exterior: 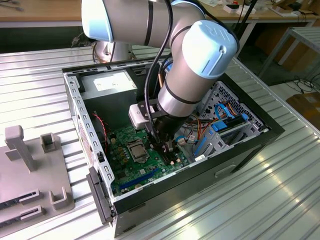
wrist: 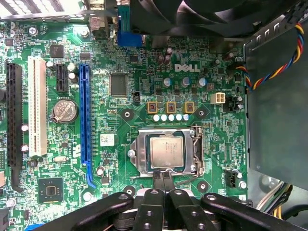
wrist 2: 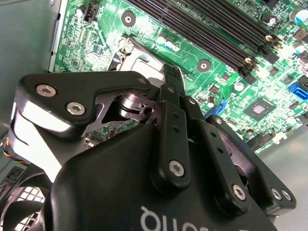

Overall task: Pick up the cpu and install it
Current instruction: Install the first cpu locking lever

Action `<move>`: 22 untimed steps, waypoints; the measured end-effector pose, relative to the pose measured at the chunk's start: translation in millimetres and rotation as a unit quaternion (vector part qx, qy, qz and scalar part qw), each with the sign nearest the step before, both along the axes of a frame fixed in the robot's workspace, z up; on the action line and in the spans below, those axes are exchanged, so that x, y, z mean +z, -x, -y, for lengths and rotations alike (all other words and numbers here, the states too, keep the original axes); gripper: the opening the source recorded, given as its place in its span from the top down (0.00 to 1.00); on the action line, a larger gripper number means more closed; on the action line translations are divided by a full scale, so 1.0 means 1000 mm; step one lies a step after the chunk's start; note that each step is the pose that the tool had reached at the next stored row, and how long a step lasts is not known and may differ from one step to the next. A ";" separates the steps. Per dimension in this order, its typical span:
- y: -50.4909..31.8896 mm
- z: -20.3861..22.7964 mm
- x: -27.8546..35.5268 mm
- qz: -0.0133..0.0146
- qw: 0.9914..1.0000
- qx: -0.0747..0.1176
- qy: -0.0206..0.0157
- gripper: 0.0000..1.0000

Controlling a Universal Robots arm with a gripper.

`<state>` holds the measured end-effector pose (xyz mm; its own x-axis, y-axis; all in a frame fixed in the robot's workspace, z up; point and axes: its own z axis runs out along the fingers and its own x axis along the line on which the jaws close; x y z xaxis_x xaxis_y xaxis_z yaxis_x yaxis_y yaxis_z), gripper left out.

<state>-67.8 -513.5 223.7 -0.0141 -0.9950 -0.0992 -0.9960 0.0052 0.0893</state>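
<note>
Silver-tan cpu point(wrist: 166, 151) sits in socket frame point(wrist: 139, 154), gripper point(wrist: 162, 177) w/ tips pressed together at its edge; exterior view shows case walls point(exterior: 75, 107) close around arm.

It looked like a robotics lab or workshop. An open computer case point(exterior: 165, 150) sat on a ribbed metal table point(exterior: 260, 200), with grey fixtures point(exterior: 30, 165) near the table's edge at the exterior view's left. Wooden workbenches point(exterior: 45, 12) ran along the far side, cluttered with loose items, and cables point(exterior: 300, 82) trailed on the floor.
</note>
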 end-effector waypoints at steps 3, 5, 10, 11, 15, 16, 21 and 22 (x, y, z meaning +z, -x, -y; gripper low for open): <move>0.0001 -0.0008 0.0002 0.000 1.000 0.000 0.000 0.89; 0.0002 -0.0014 0.0005 0.000 1.000 0.000 0.000 0.89; 0.0003 -0.0045 0.0023 0.000 1.000 0.000 0.000 0.89; 0.0004 -0.0056 0.0025 0.000 1.000 0.000 0.000 0.89; 0.0004 -0.0100 0.0029 0.000 1.000 0.000 -0.001 0.89; 0.0004 -0.0110 0.0030 0.000 1.000 0.000 -0.002 0.89; 0.0013 -0.0153 0.0048 0.000 1.000 0.000 -0.003 0.89; 0.0018 -0.0165 0.0059 0.000 1.000 0.000 -0.004 0.89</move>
